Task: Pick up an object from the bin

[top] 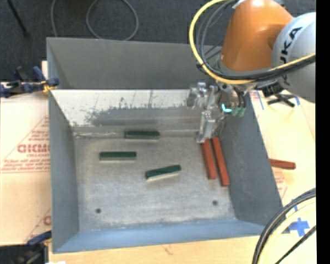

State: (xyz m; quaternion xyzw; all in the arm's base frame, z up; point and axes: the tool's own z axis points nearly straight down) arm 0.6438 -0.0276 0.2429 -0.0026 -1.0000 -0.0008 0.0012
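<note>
Camera view from above: claw point(207, 136) down low on the right side of the grey bin point(63, 164), right at the far end of two long red sticks point(208, 159) lying side by side near the right wall. Open or closed, cannot tell; touching the red sticks or just over them, cannot tell either. Farther left on the bin floor, well apart: back green stick point(142, 134) near the far wall, left green stick point(117, 155), tilted green stick point(163, 172) near the middle.
</note>
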